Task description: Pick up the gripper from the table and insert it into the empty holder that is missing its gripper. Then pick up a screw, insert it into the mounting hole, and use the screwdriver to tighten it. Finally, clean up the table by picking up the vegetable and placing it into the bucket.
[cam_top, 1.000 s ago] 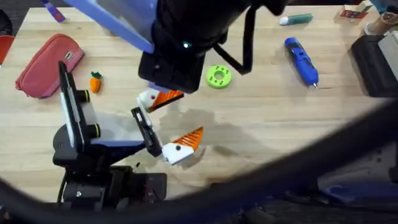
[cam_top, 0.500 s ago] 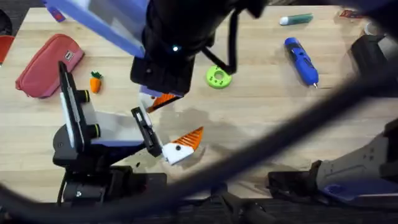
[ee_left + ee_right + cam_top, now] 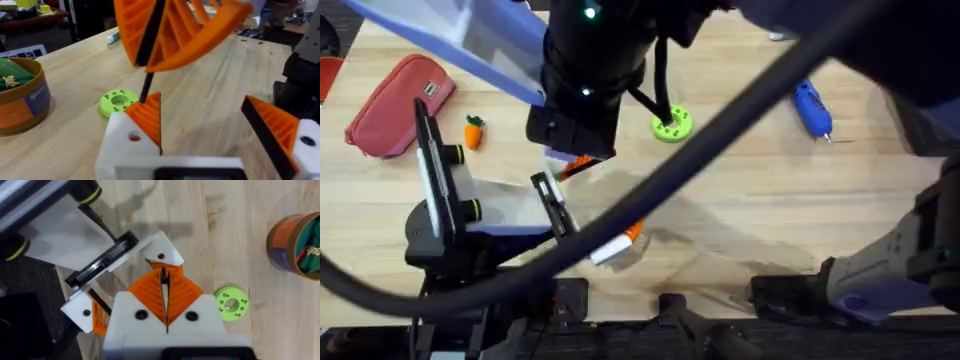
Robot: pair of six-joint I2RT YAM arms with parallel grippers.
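Observation:
My left gripper (image 3: 210,127) is open, with an orange gripper (image 3: 148,116) seated in its white holder (image 3: 125,150). That holder has a mounting hole (image 3: 134,136) in its face. Right above it hangs my right gripper (image 3: 164,280), shut on a thin black screw (image 3: 147,86) whose tip points down at the holder. From overhead, the right arm (image 3: 582,100) covers that spot. On the table lie the blue screwdriver (image 3: 812,108) at the far right and the carrot vegetable (image 3: 473,131) at the far left. The orange-brown bucket (image 3: 20,100) stands beyond the green disc.
A green round disc with holes (image 3: 672,124) lies just right of the right wrist. A red pouch (image 3: 398,103) lies at the far left by the carrot. A dark cable (image 3: 720,140) sweeps across the overhead view. The bucket (image 3: 295,242) holds green items.
The right arm has shifted left and farther over the left gripper's upper finger. Its cable has swung up across the view, and more of the right arm's base shows at lower right.

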